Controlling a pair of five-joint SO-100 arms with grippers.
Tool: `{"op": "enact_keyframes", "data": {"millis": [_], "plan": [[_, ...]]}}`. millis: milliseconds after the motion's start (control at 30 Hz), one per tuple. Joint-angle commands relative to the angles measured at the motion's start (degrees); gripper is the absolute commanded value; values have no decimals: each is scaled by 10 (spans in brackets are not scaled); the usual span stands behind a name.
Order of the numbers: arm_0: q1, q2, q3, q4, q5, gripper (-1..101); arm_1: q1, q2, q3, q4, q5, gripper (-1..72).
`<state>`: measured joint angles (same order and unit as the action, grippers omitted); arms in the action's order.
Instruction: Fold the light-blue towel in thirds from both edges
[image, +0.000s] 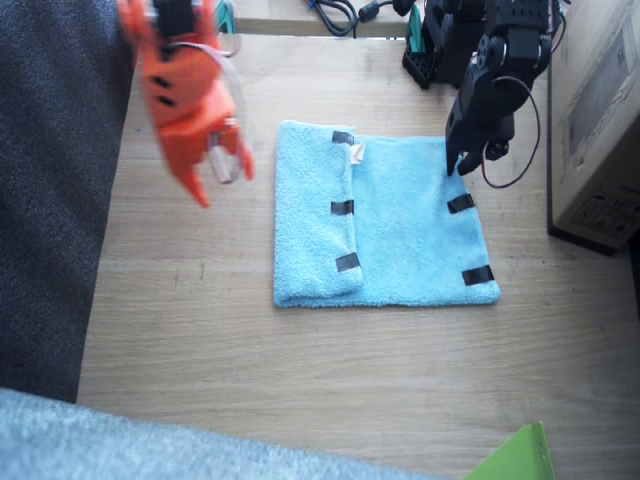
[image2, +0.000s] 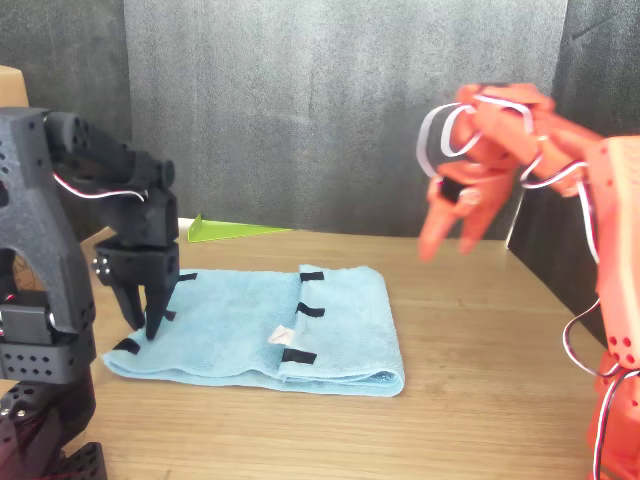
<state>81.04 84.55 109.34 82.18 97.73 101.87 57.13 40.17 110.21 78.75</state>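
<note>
**A:** Where is the cloth right now?

**B:** The light-blue towel (image: 400, 225) lies flat near the middle of the wooden table (image: 300, 400). One short side is already folded over onto the middle; its three black tape strips (image: 343, 208) sit in a line on top, with a small white tag (image: 356, 152) beside the strip nearest the far edge. The other short side is still flat, with two tape strips (image: 461, 203) showing (a third is probably hidden under the black claw).

**A:** And the arms?

**B:** The black left gripper (image: 458, 160) points down at the unfolded side's far corner, tips at or just above the cloth. Its jaws look nearly together; whether they pinch fabric, I cannot tell. The orange right gripper (image: 222, 170) hangs in the air off the folded side, fingers parted, holding nothing.

**A:** What might go wrong?

**B:** I'd judge a one-corner grab risky: pulling from there could drag the flap over skewed. A shallow pinch could slip off the terry, and dragging could disturb the finished fold.
</note>
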Motion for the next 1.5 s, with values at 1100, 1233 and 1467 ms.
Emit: {"op": "enact_keyframes", "data": {"millis": [1100,1233,1467], "plan": [[-258,-89,-398,237,29,-2,-77,289,497,-220,-9,1],[-279,-110,-417,240,33,-2,-74,296,497,-214,-6,1],[-308,-138,-481,259,45,-2,-74,307,497,-201,-3,1]]}}
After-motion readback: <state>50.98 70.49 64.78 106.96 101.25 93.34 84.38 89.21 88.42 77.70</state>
